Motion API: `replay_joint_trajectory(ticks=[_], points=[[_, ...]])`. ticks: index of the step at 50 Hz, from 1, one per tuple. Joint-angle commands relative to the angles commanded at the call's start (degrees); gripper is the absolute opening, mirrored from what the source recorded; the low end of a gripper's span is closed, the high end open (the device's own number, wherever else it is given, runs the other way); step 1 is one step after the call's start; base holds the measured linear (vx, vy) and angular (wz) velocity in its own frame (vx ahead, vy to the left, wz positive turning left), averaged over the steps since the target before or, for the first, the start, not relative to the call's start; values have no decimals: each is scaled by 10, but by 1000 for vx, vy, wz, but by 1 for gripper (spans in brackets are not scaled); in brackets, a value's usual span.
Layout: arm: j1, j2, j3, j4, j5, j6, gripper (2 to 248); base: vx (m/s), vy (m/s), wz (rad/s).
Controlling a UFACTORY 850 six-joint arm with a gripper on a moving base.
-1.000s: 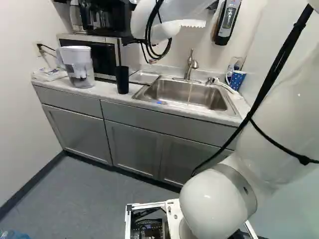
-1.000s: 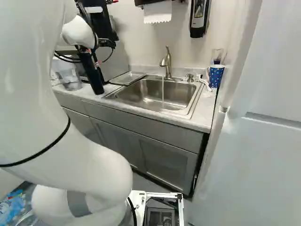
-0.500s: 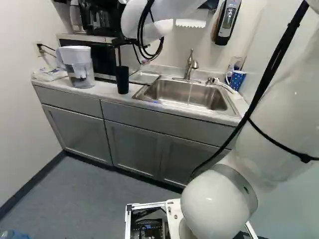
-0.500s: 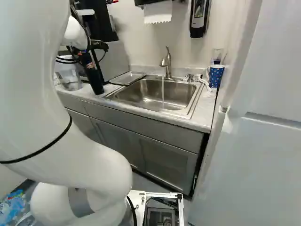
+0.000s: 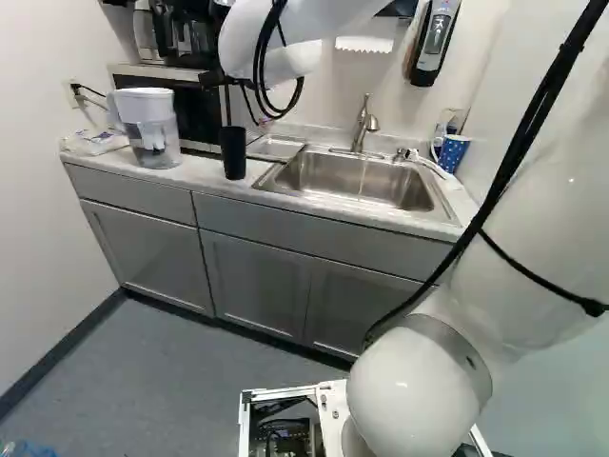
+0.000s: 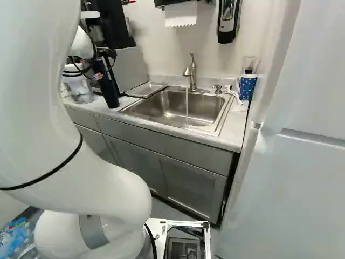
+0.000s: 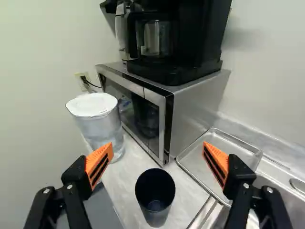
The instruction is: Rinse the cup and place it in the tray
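Wrist view: the end effector (image 7: 157, 143) is hanging wide open, and the black cup (image 7: 155, 200) is standing upright on the counter (image 7: 127, 164) below, pretty much between its fingers, left of the sink (image 5: 324, 176).

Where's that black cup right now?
The black cup stands on the counter in the left base view, between the pitcher and the sink; in the wrist view it is ahead of the open gripper.

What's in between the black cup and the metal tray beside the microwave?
Nothing: just bare counter separates the cup from the tray. The wrist view shows that stretch.
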Motion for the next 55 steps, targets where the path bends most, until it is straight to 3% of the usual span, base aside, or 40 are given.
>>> replay_joint_trajectory(ticks=[55], points=[[1, -30, 37, 0, 8, 0, 247, 0, 0, 0]])
